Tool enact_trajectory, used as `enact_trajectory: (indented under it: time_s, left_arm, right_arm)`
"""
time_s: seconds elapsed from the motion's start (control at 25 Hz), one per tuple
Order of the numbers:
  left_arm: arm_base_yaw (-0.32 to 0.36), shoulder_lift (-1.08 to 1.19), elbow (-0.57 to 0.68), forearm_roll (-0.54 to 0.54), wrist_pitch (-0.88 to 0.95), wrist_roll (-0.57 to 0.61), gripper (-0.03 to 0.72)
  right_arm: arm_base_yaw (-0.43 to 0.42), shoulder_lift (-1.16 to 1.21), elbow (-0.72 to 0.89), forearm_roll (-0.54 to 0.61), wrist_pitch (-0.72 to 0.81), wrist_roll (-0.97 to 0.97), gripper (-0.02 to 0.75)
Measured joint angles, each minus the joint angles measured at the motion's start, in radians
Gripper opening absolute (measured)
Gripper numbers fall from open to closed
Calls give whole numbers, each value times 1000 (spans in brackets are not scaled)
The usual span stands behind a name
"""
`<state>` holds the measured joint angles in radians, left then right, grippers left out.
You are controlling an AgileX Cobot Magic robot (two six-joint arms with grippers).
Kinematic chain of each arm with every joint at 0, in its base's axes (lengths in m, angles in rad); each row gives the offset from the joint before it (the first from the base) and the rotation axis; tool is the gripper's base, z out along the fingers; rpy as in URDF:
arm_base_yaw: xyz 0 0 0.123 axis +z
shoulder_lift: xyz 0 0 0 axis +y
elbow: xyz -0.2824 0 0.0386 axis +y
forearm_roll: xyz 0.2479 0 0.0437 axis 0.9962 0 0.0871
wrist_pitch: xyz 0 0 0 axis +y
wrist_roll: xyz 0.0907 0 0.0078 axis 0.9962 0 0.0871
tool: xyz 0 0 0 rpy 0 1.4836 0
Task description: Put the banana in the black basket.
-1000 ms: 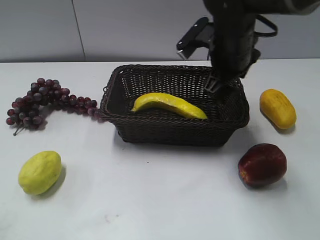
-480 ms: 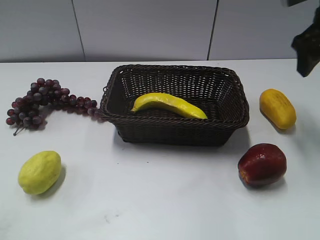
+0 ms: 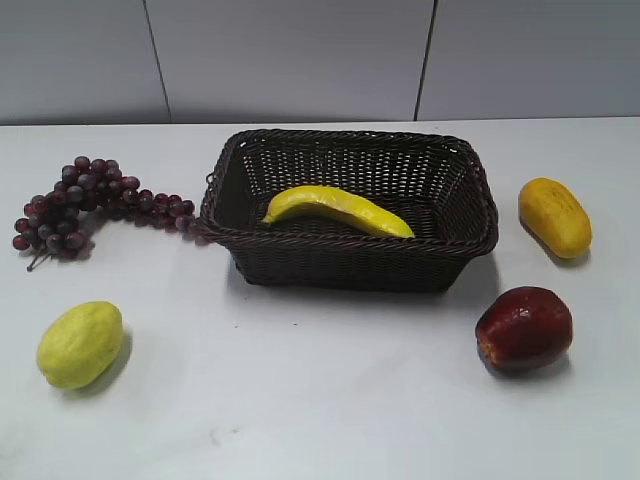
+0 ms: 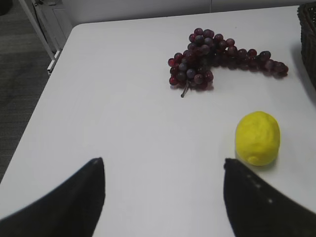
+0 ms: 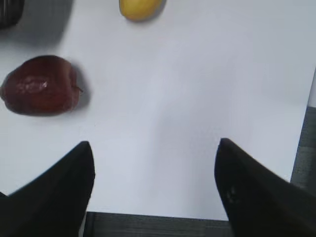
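The banana (image 3: 338,209) lies inside the black basket (image 3: 350,272) in the middle of the table, long and bright yellow, free of any gripper. Neither arm shows in the exterior view. My left gripper (image 4: 163,165) is open and empty above the table's left part, near a yellow-green fruit (image 4: 257,137). My right gripper (image 5: 154,148) is open and empty above the table's right front edge. The basket's corner shows at the top left of the right wrist view (image 5: 10,12) and at the right edge of the left wrist view (image 4: 308,29).
Dark red grapes (image 3: 85,200) lie left of the basket and show in the left wrist view (image 4: 217,59). A yellow-green fruit (image 3: 80,343) sits front left. An oval yellow-orange fruit (image 3: 555,216) and a dark red apple (image 3: 524,328) lie on the right; the apple shows in the right wrist view (image 5: 40,85).
The right arm stood over the basket's right end, then rose and drew away to the right, and has left the exterior view. The banana stays lying in the basket.
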<state>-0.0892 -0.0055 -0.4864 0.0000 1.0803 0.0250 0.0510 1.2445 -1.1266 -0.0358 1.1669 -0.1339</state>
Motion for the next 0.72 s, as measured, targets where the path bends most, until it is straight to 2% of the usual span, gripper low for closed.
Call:
enact_trajectory:
  time_s: [0.44,0.56,0.72]
  left_arm:
    - [0,0,0,0,0,0,555]
    - [0,0,0,0,0,0,555]
    - [0,0,0,0,0,0,555]
  right_arm:
    - [0,-521,538,1,-150,41,573]
    - [0,-637,610,-4,-132,43,573]
    - [0,-773,618,-6,-129,48,573]
